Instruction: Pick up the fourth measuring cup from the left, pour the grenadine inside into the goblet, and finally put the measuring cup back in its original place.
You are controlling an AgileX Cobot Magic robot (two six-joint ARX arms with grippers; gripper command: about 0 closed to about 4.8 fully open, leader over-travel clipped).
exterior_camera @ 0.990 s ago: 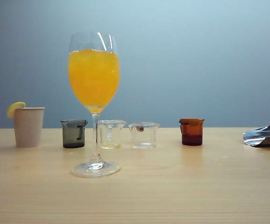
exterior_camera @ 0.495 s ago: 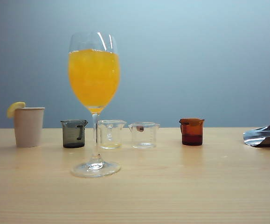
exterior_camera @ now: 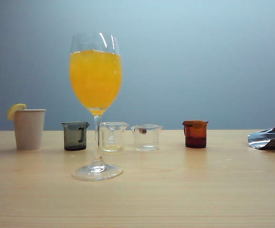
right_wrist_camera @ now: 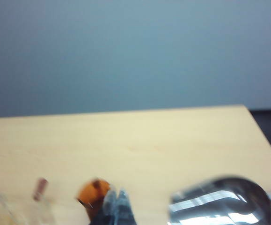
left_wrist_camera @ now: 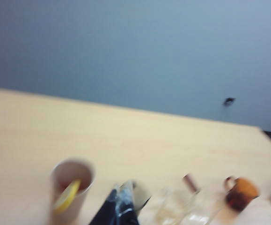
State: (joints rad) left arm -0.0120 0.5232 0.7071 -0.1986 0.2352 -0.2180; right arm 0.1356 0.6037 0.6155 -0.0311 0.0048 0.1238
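The fourth measuring cup (exterior_camera: 195, 134) is small and amber, standing at the right end of the row with dark red grenadine (exterior_camera: 195, 143) in its bottom. The tall goblet (exterior_camera: 96, 80), full of orange juice, stands in front of the row at the left. Neither arm shows in the exterior view. In the blurred left wrist view my left gripper (left_wrist_camera: 121, 196) hovers over the row's left part, tips together, with the amber cup (left_wrist_camera: 240, 193) far off to its side. My right gripper (right_wrist_camera: 117, 198) is shut and empty, high above the table and well short of the amber cup (right_wrist_camera: 92, 193).
A beige paper cup (exterior_camera: 29, 128) with a lemon slice stands at the far left. A smoky grey cup (exterior_camera: 75, 136) and two clear cups (exterior_camera: 112, 136) (exterior_camera: 146, 137) fill the row. A shiny metal scoop (exterior_camera: 270, 137) lies at the table's right edge.
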